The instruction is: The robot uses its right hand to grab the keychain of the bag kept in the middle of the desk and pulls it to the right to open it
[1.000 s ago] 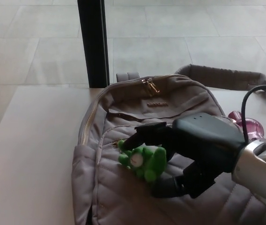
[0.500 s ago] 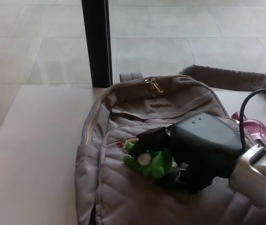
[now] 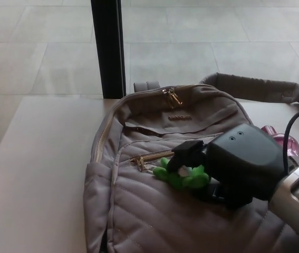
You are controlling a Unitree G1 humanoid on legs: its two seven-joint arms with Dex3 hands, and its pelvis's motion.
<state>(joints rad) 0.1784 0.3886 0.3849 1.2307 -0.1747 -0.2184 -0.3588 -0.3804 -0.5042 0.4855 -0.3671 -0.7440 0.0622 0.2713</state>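
Right hand (image 3: 233, 166) fingers closed on the green keychain (image 3: 183, 176) of the bag (image 3: 154, 211); recommend a steady, level pull rightward along the zip line, grip maintained.

A black right robot hand (image 3: 228, 166) clamps a green plush keychain (image 3: 183, 175) on the front of a grey bag (image 3: 154, 211) lying on the pale surface (image 3: 33, 174). A gold zipper pull (image 3: 141, 161) lies just left of the robot hand; a pink object (image 3: 286, 140) sits behind it.
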